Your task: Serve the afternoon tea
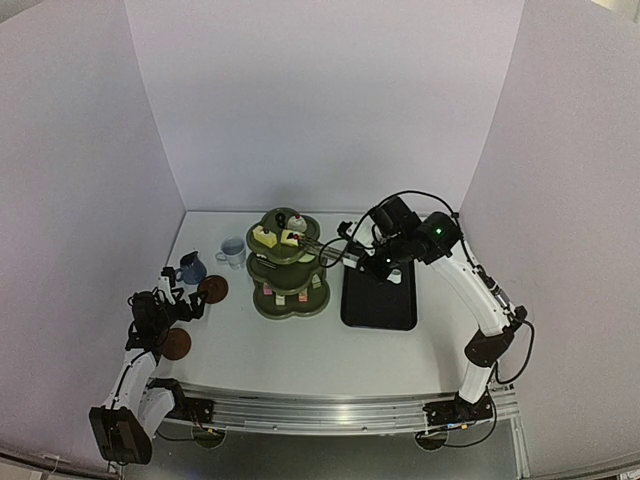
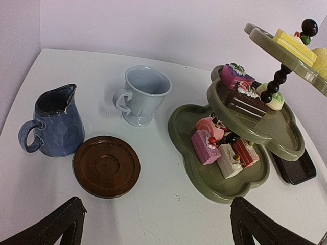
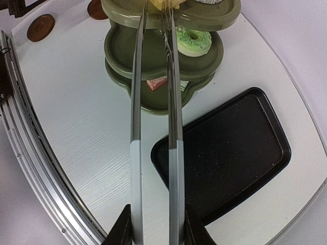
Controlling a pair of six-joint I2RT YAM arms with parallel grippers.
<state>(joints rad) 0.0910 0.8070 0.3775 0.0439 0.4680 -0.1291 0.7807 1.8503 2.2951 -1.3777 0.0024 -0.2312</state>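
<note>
Closest to the right wrist lens, my right gripper (image 3: pixel 156 227) is clamped on the handle end of the metal tongs (image 3: pixel 175 132), whose arms run out over the worktop (image 3: pixel 76 127) towards the far side. The green three-tier stand (image 3: pixel 120 51) sits mid-worktop, with the black tray (image 3: pixel 230 153) just to its right. Left of the stand are the pale mug (image 2: pixel 143 94) and the dark blue jug (image 2: pixel 53 125), both standing directly on the worktop rather than on saucers. One brown saucer (image 2: pixel 106 166) lies just on the near side of them, and the other saucer (image 1: pixel 177 344) is nearer again, by the left arm. My left gripper (image 2: pixel 158 232) hovers with fingers spread, holding nothing.

Cakes (image 2: pixel 207 148) sit on all three tiers. The tong tips meet at a yellow cake (image 3: pixel 172 3) on the top tier, but I cannot tell whether they grip it. I judge this is the placing step. I'd ease the squeeze slowly, then lift the tips straight up before drawing back, so they clear the scalloped rim and the beaded centre post (image 2: pixel 278 81).
</note>
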